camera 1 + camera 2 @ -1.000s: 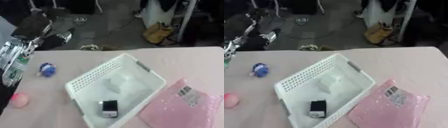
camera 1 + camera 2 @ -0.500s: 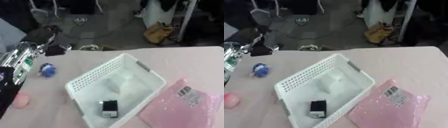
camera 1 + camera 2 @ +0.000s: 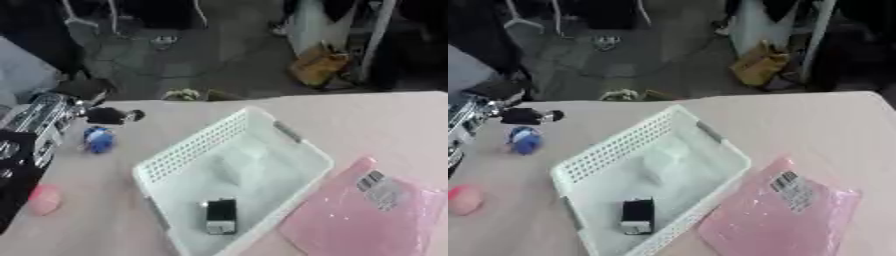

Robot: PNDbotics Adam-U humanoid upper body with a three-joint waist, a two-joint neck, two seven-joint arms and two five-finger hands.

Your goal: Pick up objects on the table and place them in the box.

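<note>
Pinkish table point(image 3: 376, 120), near to far: pink bag point(image 3: 363, 217) at 5 o'clock, white basket point(image 3: 188, 150) in the middle holding a black box point(image 3: 220, 216), pink lump point(image 3: 44, 199) at 8, blue ball point(image 3: 98, 139) at 10. Left hand point(image 3: 101, 115) hangs just above the ball, can't tell how its fingers sit.

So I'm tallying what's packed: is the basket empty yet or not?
Not empty. The white basket already holds a small black box near its front end, and a pale item mid-floor I cannot make out.
</note>
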